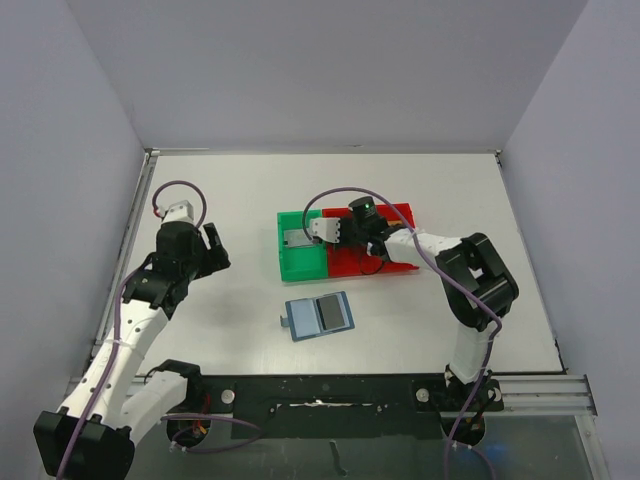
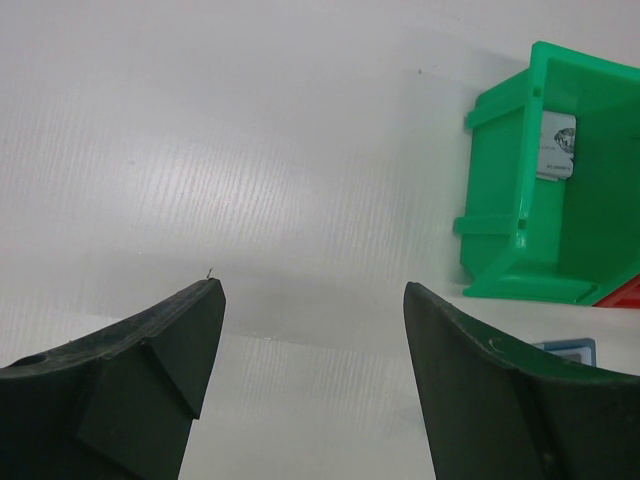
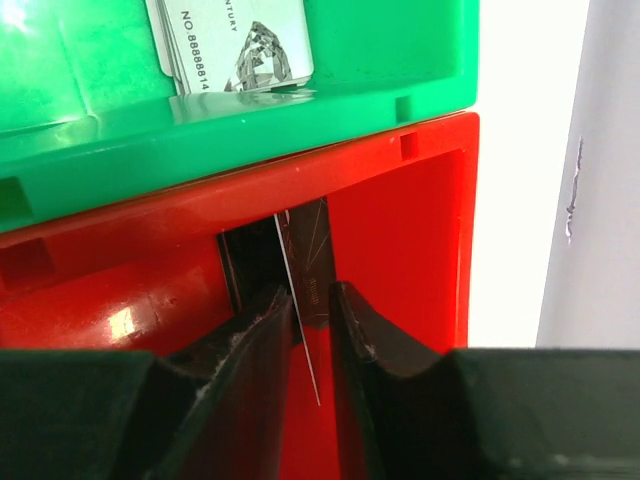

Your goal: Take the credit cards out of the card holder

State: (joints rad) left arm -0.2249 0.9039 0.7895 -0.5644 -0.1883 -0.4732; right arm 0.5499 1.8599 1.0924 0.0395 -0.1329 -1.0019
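Card holder (image 1: 320,316): lies opened flat on the table (image 1: 230,190) near the front edge, well apart from both arms. I'd guess it is parked there while cards are carried off.
Right gripper (image 3: 312,300): hangs low inside the red bin (image 3: 420,230), its fingers a narrow slit apart with a thin card (image 3: 315,260) standing edge-on between them. This looks like the drop-off spot for that card.
Grip on that card: the fingers have let it loose.
Green bin (image 3: 400,60): sits right against the red one, with a small stack of pale cards (image 3: 235,45) lying in it.
Left gripper (image 2: 312,300): fingers wide apart with nothing between them, over bare table, seemingly idle.
Hard to make out: whether the holder's pockets have any cards in them, as it is too small from above. The fingers hide much of the red bin's floor.
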